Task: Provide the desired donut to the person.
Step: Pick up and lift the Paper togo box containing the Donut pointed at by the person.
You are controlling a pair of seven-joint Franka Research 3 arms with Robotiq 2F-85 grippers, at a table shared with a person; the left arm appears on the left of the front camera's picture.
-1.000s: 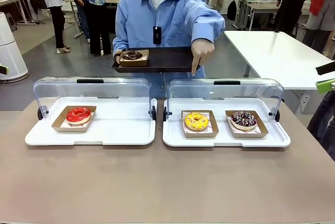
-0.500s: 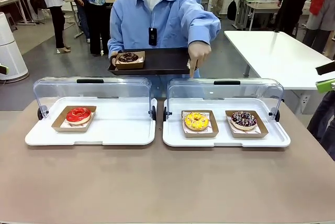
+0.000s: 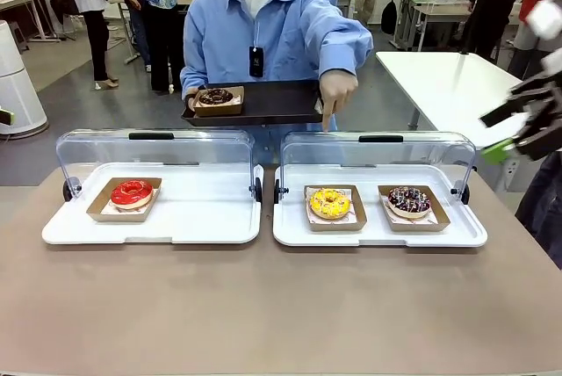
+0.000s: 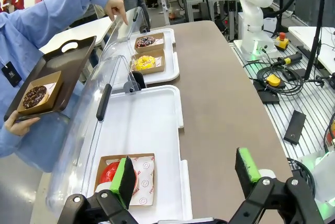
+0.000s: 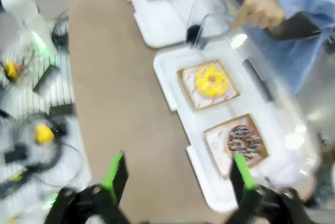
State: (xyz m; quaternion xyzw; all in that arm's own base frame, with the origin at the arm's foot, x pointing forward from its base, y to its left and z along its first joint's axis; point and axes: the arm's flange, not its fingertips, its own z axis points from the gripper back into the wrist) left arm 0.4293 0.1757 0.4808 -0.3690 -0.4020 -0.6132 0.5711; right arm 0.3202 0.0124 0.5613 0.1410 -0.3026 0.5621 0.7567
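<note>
Newly swung in, right tool (image 5: pixel 178 170) is spread; left tool (image 4: pixel 186 174) spread too.

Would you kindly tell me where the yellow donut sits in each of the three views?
Front view: yellow donut, left box of the right-hand tray.
Left wrist view: upper middle.
Right wrist view: right of centre.
Shared landmark: the person's pointing hand.
</note>
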